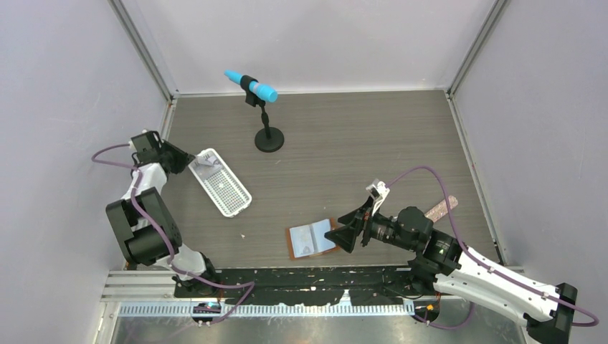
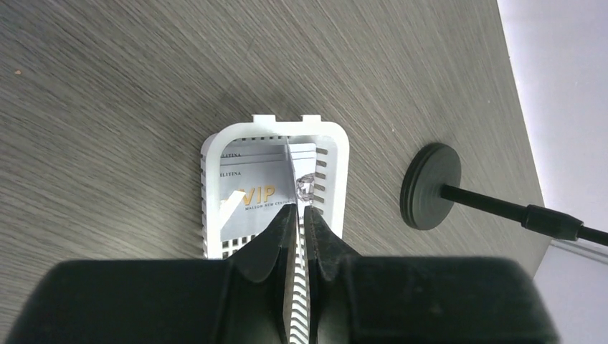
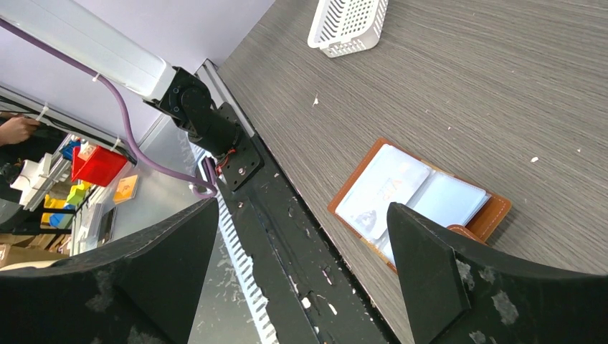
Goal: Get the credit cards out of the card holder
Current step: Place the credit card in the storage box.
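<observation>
1. Step in hand, as far as I can read it, is the drop-off. The left jaws are over the far end of the tray, nearly together on a card that stands on edge between them. A couple of cards lie flat in the tray underneath, one with "VIP" on it.
2. The holder lies open and flat on the tabletop near the front edge, well apart from the tray. Its left pocket looks like it has a card in it, so I'd say the job isn't finished. Can't tell about the right pocket.
3. The right jaws are spread wide with nothing in them, right by the holder. How high above it, I can't tell.
4. Next move, my guess: the left jaws just need to let go so the card tips onto the pile, then lift straight out without catching the tray wall.
5. After that it's the fiddly bit. A thin card has to slide out of a snug pocket, and the holder is light, so it'll probably drag along unless the other arm pins it.
</observation>
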